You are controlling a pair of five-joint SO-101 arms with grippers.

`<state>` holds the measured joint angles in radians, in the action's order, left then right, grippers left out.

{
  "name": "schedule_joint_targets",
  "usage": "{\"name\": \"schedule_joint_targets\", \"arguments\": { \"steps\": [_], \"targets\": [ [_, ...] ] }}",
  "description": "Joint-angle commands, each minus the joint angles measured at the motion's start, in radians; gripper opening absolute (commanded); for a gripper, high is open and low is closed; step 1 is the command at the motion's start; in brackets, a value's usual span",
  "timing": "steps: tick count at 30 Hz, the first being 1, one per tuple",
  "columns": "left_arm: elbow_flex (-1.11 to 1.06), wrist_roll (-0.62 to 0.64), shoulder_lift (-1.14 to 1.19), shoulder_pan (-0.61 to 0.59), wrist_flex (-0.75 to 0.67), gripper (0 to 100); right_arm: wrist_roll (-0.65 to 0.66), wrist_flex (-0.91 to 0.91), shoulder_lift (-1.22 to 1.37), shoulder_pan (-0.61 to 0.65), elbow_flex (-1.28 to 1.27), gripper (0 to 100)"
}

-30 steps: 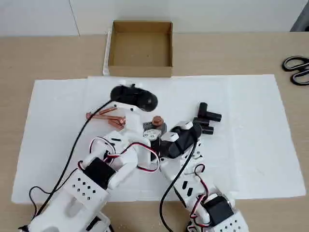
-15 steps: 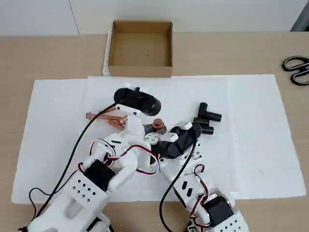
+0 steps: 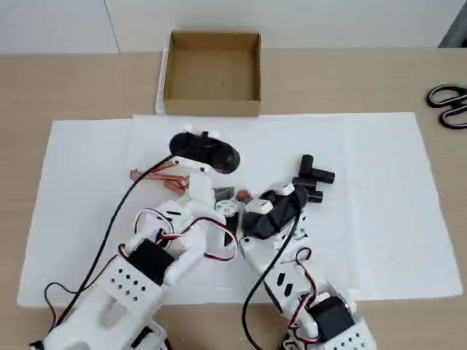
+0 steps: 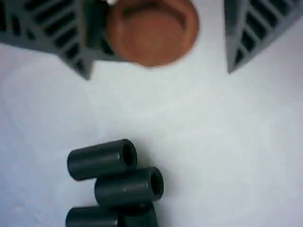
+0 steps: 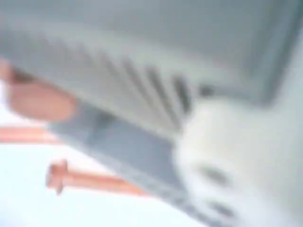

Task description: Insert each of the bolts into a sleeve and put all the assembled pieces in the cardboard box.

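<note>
My left gripper [image 3: 232, 195] hangs over the middle of the white sheet, open around a copper bolt [image 3: 243, 195] that my right gripper holds. In the left wrist view the bolt's round head [image 4: 151, 30] sits between the grey fingers [image 4: 47, 28] of my left gripper [image 4: 158, 73], resting against one of them. Several black sleeves [image 4: 125, 184] lie in a pile on the sheet beyond it, right of the arms in the high view [image 3: 312, 179]. My right gripper [image 3: 249, 207] is close beside the left one. More copper bolts [image 3: 162, 175] lie to the left. The cardboard box [image 3: 211, 108] stands at the back.
A white sheet [image 3: 379, 219] covers the wooden table under both arms. Scissors [image 3: 448, 102] lie at the far right edge. In the right wrist view a loose bolt [image 5: 90, 182] lies on the sheet beyond a blurred grey part close to the camera.
My left gripper has let go of the bolt, which is now with my right gripper. The right arm has barely shifted.
</note>
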<state>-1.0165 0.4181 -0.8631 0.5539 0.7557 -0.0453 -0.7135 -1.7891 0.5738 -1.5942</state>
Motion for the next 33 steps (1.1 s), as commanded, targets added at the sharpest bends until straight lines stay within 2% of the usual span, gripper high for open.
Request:
{"name": "schedule_joint_targets", "arguments": {
  "steps": [1, 4, 11, 14, 21, 28, 33],
  "targets": [
    [0.007, -0.009, -0.012, 0.006, 0.005, 23, -0.002, 0.007, -0.016, -0.002, 0.009, 0.4],
    [0.021, -0.009, -0.012, 0.006, 0.006, 23, -0.002, 0.007, -0.016, -0.002, 0.009, 0.4],
    [0.173, -0.011, -0.012, -0.002, 0.132, 23, -0.003, 0.005, -0.016, -0.048, 0.009, 0.4],
    [0.202, -0.012, -0.012, -0.008, 0.143, 23, -0.003, 0.007, -0.016, -0.048, 0.009, 0.4],
    [0.209, -0.014, -0.012, -0.127, 0.110, 23, -0.003, 0.004, -0.016, -0.048, 0.008, 0.4],
    [0.226, -0.011, -0.012, -0.371, 0.133, 23, 0.002, -0.001, -0.015, -0.070, -0.014, 0.4],
    [0.289, -0.018, -0.012, -0.635, 0.315, 23, 0.003, -0.035, -0.004, -0.245, 0.055, 0.4]
  ]
}}
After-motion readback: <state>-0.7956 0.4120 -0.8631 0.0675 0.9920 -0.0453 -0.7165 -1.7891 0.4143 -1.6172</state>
